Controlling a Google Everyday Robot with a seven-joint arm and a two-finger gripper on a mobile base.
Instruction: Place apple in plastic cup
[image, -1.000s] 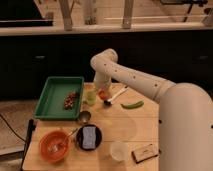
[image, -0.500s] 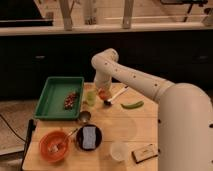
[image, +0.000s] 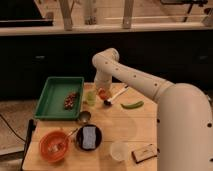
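I have the claw (image: 102, 89) low over the back of the worktop (image: 127, 127), its fingers shut and the apple (image: 103, 94) outside them. The apple is at the plastic cup's (image: 90, 98) 3 o'clock, just beside the rim and not inside. A green tray (image: 51, 101) lies at the cup's 9 o'clock, and a long green vegetable (image: 131, 105) lies farther out at 3 o'clock.

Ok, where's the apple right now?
Mid-table in the camera view, the apple sits outside the shut tool, just right of the plastic cup, not yet inside it.
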